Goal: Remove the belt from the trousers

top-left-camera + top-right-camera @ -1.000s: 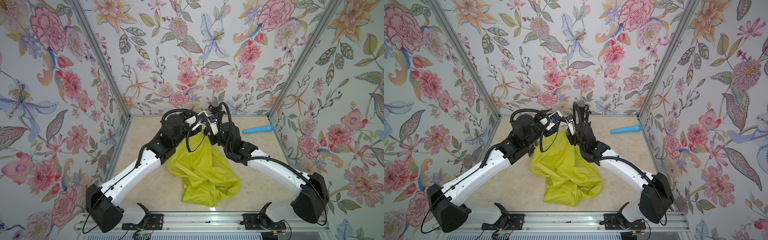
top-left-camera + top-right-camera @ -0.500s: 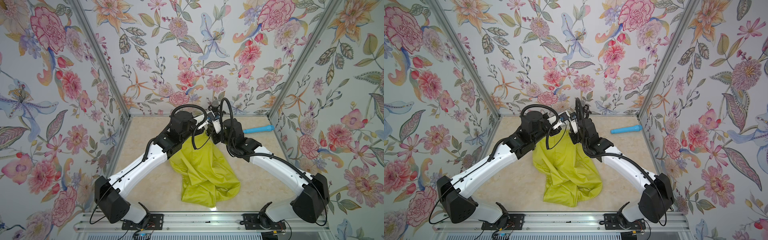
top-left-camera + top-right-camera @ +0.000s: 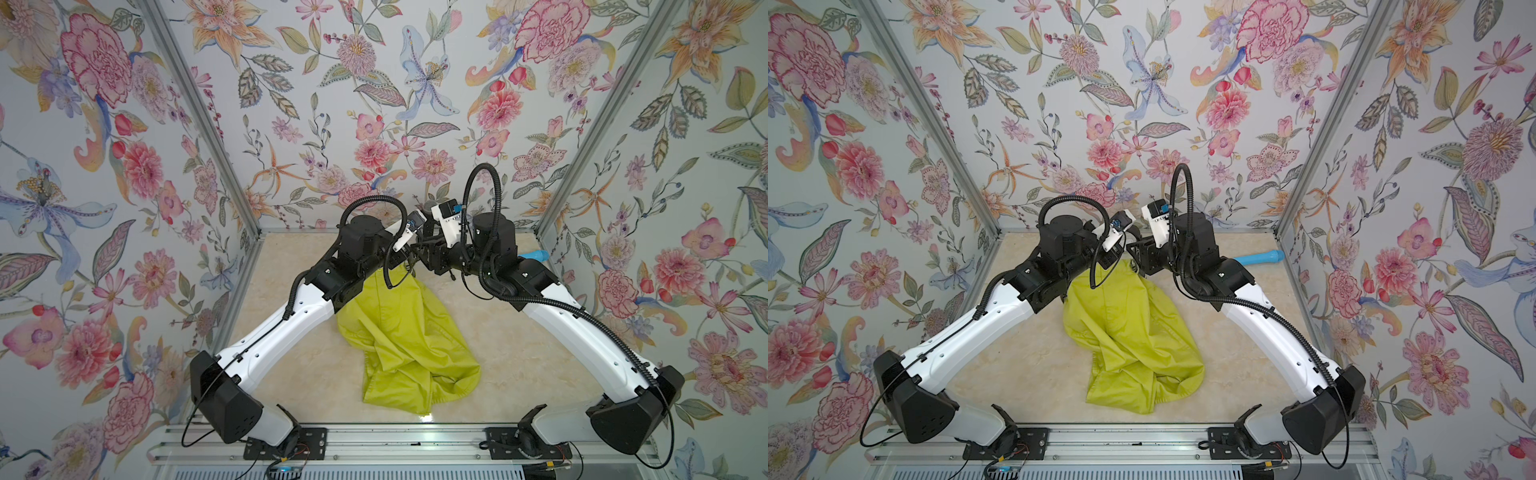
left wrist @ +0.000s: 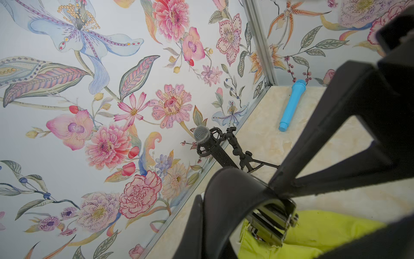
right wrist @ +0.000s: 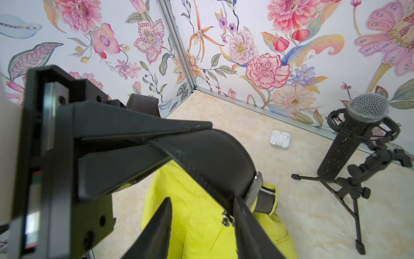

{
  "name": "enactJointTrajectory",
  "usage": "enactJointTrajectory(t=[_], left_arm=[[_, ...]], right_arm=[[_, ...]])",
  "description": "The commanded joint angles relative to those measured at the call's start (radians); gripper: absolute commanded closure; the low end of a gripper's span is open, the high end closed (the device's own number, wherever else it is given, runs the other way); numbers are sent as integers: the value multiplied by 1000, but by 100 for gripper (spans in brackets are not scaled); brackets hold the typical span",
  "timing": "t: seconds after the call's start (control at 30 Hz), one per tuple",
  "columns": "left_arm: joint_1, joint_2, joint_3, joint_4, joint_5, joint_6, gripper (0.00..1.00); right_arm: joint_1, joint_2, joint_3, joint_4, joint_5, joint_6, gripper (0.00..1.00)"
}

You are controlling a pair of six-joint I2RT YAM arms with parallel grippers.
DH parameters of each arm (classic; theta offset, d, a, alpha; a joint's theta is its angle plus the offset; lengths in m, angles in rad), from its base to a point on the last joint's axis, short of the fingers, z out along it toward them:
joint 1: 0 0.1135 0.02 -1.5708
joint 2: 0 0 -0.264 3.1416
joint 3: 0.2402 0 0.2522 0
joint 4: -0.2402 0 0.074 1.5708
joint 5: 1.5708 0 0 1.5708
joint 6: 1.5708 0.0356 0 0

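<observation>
Clamps the black belt point(image 5: 212, 157) flat in the left gripper point(image 5: 190, 141), jaws together on the strap. Holds the right gripper point(image 5: 201, 201) parted, one finger point(image 5: 248, 224) touching the strap beside the buckle point(image 5: 255, 188). Below both grippers, chartreuse trousers point(image 3: 399, 340) hanging crumpled onto the table point(image 3: 498, 353), one loop threaded.

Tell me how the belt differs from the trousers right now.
The belt is a narrow black stitched strap; the trousers are broad yellow-green cloth. The belt arches stiffly in the air; the trousers trail crumpled onto the table. Both are joined at the waist.
</observation>
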Motion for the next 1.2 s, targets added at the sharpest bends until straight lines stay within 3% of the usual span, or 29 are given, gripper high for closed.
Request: enactJointTrajectory(t=[0.0, 0.43, 0.63, 0.77, 0.87, 1.07, 1.17], left_arm=[[-1, 2, 42, 21, 34, -34, 100], [-1, -2, 36, 22, 44, -44, 100], [-2, 4, 41, 22, 52, -50, 100], [-1, 8, 41, 22, 54, -50, 100], [0, 11, 40, 21, 53, -50, 100], [-1, 16, 41, 22, 57, -49, 100], [-1, 20, 43, 19, 58, -49, 100]], right_arm=[[-6, 18, 10, -53, -29, 51, 61], [-43, 43, -11, -84, 5, 68, 74], [-67, 55, -30, -86, -4, 72, 75], [-75, 61, -40, -87, 1, 70, 65], [-81, 57, -49, -88, 15, 67, 65], [-83, 50, -49, -89, 17, 60, 77], [-82, 52, -42, -89, 6, 60, 75]])
